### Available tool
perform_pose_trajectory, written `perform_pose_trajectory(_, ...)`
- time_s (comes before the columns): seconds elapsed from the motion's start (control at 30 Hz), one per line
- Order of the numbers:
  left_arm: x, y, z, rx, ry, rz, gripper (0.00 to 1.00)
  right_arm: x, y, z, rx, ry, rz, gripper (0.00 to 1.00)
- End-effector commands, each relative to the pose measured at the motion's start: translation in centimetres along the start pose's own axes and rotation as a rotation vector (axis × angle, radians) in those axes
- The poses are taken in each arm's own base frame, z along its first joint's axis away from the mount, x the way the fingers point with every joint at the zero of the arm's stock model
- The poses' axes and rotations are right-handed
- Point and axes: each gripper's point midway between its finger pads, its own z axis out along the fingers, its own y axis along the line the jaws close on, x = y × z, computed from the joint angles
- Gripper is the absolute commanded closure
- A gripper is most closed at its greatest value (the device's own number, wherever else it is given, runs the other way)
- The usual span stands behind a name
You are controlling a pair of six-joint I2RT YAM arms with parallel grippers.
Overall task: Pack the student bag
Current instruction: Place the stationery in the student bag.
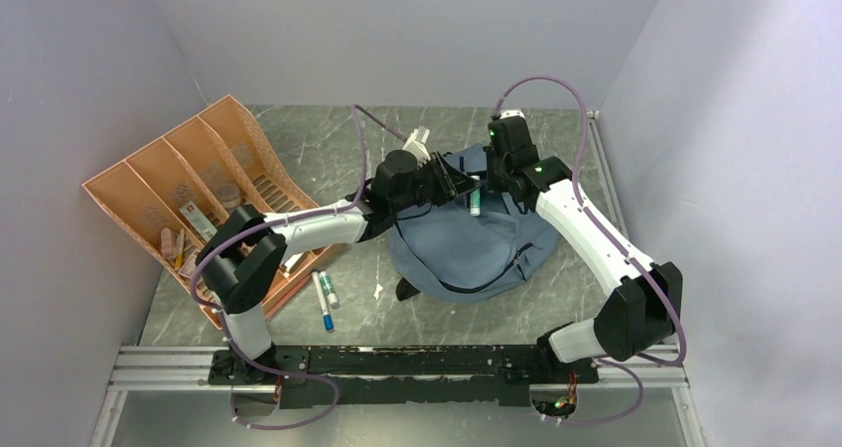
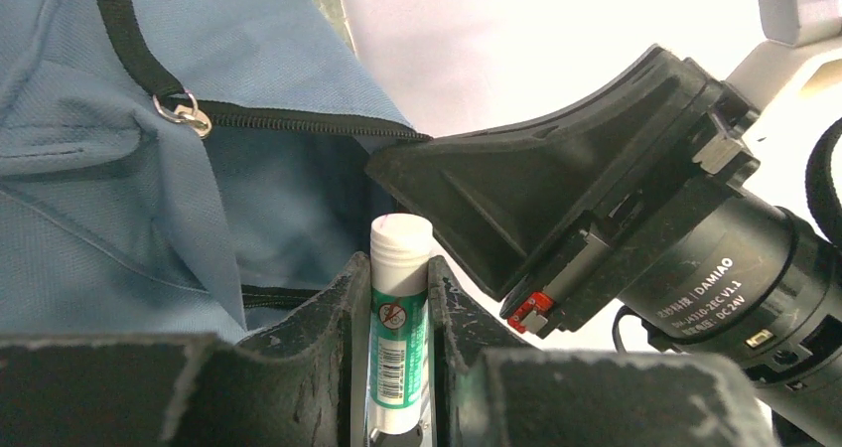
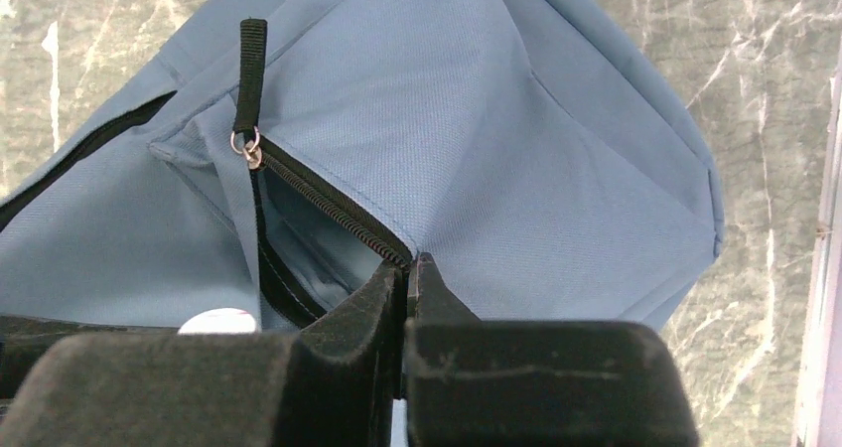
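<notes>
The soft grey-blue fabric student bag [image 1: 467,253] lies on the marble table [image 1: 318,149]. At its pocket mouth, the right gripper [image 3: 407,268] pinches the black zipper edge [image 3: 338,214] open. The left gripper [image 2: 397,263] clamps a green-and-white tube [image 2: 399,313], which probably needs pushing inside next.

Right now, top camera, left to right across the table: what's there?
orange compartment tray → two markers → student bag → right arm's elbow
</notes>
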Motion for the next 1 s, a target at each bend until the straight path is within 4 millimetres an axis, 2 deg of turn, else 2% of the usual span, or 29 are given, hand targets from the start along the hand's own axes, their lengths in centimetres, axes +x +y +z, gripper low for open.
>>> perform_pose_trajectory(0.0, -0.4, -1.7, 1.1, 0.034, -0.025, -0.017, 0.95, -4.5, 0.7, -2.1, -0.058, -0.162, 0.101, 1.0)
perform_pose_trajectory(0.33, 1.2, 1.1, 2.5, -0.1, -0.021, -0.047, 0.95, -5.8, 1.7, -3.2, -0.122, -0.222, 0.171, 1.0)
perform_pose_trajectory(0.47, 1.1, 2.0, 2.6, -0.121, -0.048, -0.072, 0.95, -5.7, 2.2, -3.3, -0.155, -0.22, 0.173, 1.0)
perform_pose_trajectory(0.73, -0.9, 1.8, 4.9, -0.097, -0.095, -0.134, 0.95, -3.7, 3.1, -3.0, -0.205, -0.179, 0.2, 1.0)
perform_pose_trajectory(0.97, -4.1, 3.6, 6.2, -0.144, -0.181, -0.147, 0.95, -2.0, 3.0, -2.9, -0.198, -0.165, 0.217, 1.0)
